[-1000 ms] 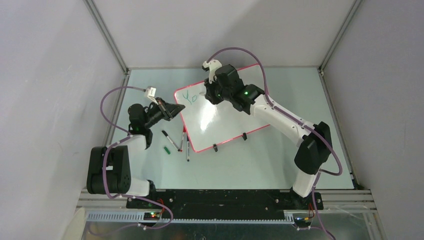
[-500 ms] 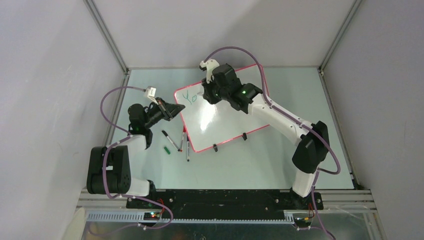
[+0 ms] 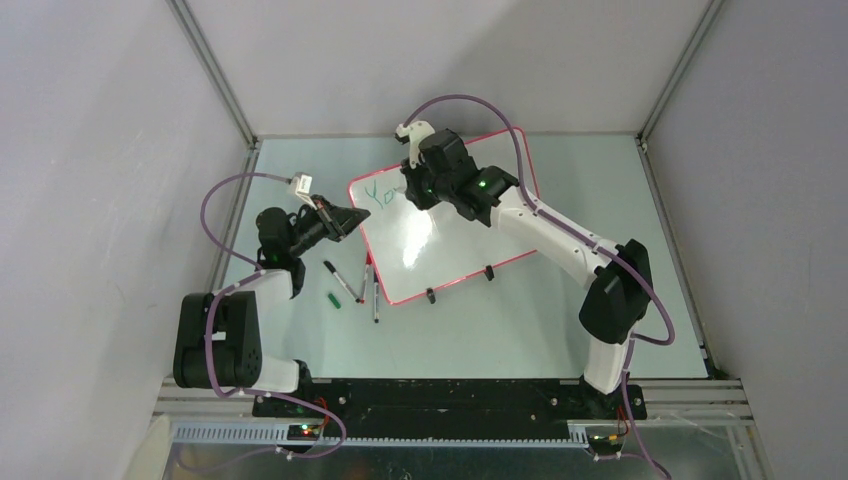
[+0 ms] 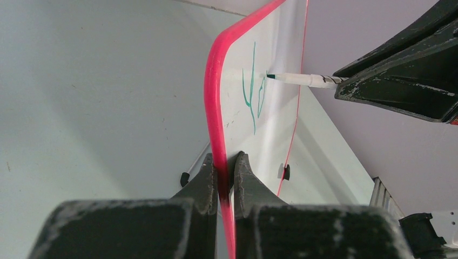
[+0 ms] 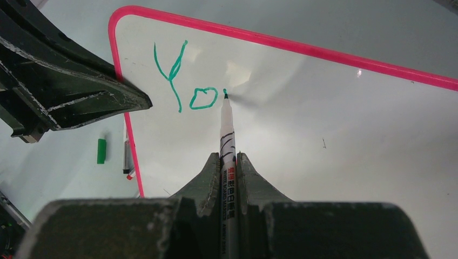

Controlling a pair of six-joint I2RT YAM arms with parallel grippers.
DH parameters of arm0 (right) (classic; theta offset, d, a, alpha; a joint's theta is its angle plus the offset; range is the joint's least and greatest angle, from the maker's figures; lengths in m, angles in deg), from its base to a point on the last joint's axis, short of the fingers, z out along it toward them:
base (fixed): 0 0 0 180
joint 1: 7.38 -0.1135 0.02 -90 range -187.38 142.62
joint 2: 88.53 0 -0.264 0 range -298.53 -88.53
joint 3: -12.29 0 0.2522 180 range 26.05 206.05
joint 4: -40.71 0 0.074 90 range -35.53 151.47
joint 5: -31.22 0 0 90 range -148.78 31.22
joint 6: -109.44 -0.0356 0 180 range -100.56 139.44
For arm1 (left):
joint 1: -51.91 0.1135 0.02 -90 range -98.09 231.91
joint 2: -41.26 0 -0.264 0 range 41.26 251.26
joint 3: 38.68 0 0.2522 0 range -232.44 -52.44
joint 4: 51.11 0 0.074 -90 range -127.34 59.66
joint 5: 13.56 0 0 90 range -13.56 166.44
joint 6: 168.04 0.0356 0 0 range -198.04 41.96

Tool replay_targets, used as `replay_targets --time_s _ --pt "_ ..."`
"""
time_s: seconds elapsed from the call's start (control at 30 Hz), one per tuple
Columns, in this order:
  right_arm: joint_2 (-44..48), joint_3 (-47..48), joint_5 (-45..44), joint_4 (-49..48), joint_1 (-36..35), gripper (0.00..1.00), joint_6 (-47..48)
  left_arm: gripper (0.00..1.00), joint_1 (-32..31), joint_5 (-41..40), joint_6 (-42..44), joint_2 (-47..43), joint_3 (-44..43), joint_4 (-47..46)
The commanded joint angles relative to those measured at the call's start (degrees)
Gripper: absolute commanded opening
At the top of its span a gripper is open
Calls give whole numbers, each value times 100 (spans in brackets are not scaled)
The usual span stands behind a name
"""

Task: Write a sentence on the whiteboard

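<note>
The whiteboard (image 3: 455, 245) lies tilted on the table, its pink rim (image 4: 211, 102) pinched at the left edge by my left gripper (image 4: 223, 168), which is shut on it. Of the sentence (image 5: 186, 89) only a green "Yo" shows near the board's upper left corner (image 3: 380, 195). My right gripper (image 5: 227, 162) is shut on a white marker (image 5: 227, 135). The marker's green tip touches the whiteboard (image 5: 335, 118) just right of the "o", where a short stroke begins. From the left wrist view the marker (image 4: 300, 80) meets the board beside the green letters (image 4: 253, 89).
Loose markers (image 3: 343, 281) (image 3: 374, 295) and a green cap (image 3: 335, 300) lie on the table left of the board's near corner. Two black clip feet (image 3: 430, 295) (image 3: 490, 272) sit on the board's near edge. Grey walls close in the table on three sides.
The right arm has shifted a little to the left over the board with the marker. The left arm and the board have not moved.
</note>
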Motion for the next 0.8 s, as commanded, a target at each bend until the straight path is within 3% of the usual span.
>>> replay_targets --time_s 0.0,0.77 --pt "-9 193 -188 84 -4 0 15 0 -66 -740 1139 182 153 802" --pt "325 -323 -281 134 -55 0 69 0 -66 -746 1139 163 160 802"
